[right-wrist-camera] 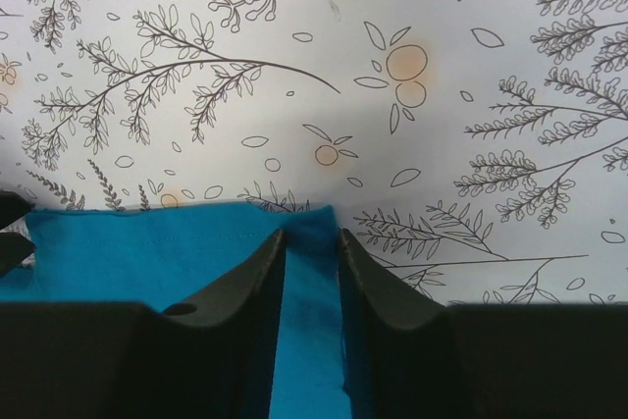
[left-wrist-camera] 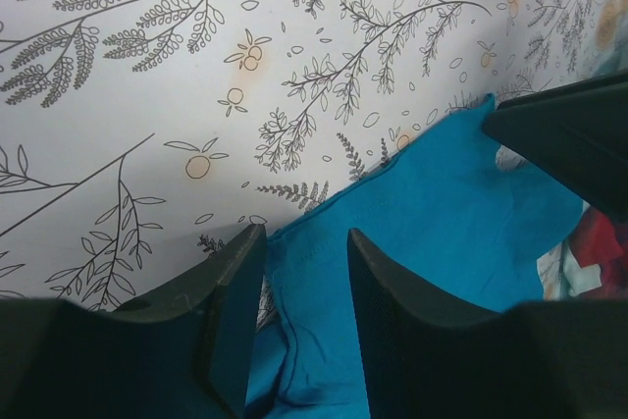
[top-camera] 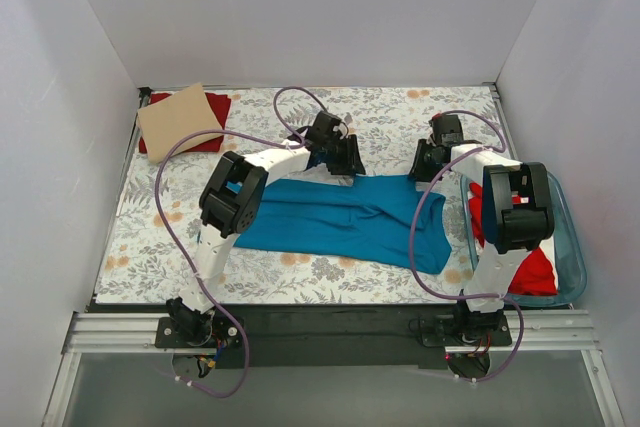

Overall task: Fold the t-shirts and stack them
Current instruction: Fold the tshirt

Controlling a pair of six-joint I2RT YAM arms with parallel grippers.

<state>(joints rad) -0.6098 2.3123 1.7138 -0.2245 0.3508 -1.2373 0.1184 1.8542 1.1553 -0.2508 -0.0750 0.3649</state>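
Left gripper (left-wrist-camera: 304, 277): jaws partly apart, one finger on each side of the far hem of the teal-blue t-shirt (top-camera: 345, 217). The cloth lies flat in the gap between them, and the left finger's tip is at the very edge of the fabric.
Right gripper (right-wrist-camera: 312, 242): jaws drawn close with only a narrow slot left. A corner of the same shirt fills the slot and pokes up past the hem line. Whether the pads are actually pressing on it cannot be told.
Teal-blue t-shirt: spread across the middle of the floral table cloth (top-camera: 400, 107), wrinkled, with both grippers at its far edge, well apart from each other.
Tan-beige t-shirt (top-camera: 178, 117): folded in the far left corner, lying on a red t-shirt (top-camera: 218, 105).
Other red t-shirts (top-camera: 535, 269): heaped in the clear blue-tinted tub (top-camera: 572, 237) at the right edge, partly hidden by the right arm.
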